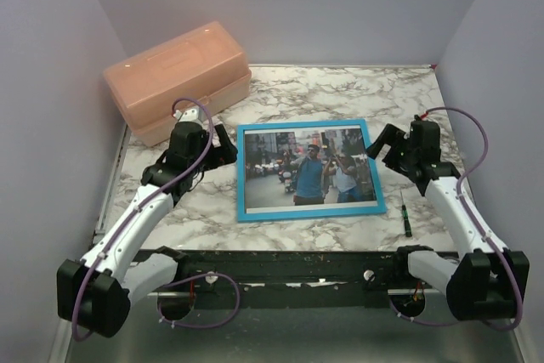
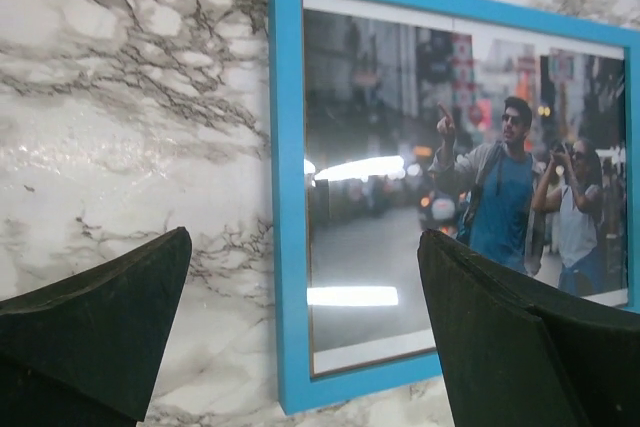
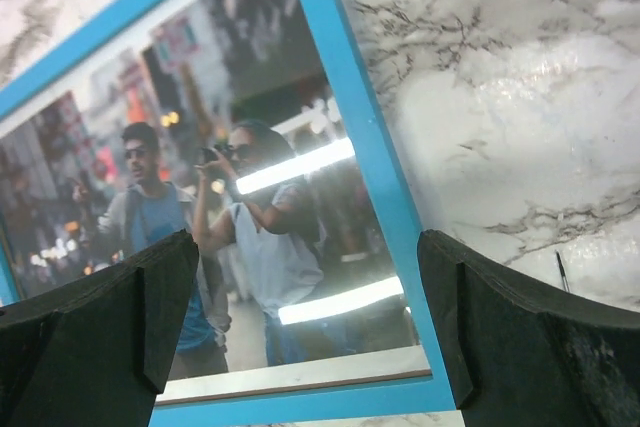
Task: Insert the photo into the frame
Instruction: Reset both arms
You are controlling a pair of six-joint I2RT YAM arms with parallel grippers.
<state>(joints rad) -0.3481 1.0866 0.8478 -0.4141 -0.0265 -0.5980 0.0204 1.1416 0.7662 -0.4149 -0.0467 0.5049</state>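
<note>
Presently both claws stand wide open, holding nothing: the left claw (image 1: 228, 144) just off the left rail of the frame (image 1: 240, 172), the right claw (image 1: 380, 149) just off its right rail. The frame lies flat mid-desk (image 1: 340, 91), blue face up, with the photo (image 1: 306, 163) showing inside it. It is judged light and stiff. The glossy front throws glare, so it is likely slippery and breakable and is best held by the outer rails. Bare desk flanks both sides. A pink box (image 1: 174, 74) sits behind left, and a screwdriver (image 1: 406, 214) lies near the right front corner.

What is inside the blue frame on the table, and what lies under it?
Inside the frame lies the photo, picture side up, showing two people in a street. The frame rests flat on the marble table. Whatever is behind the photo is covered.
</note>
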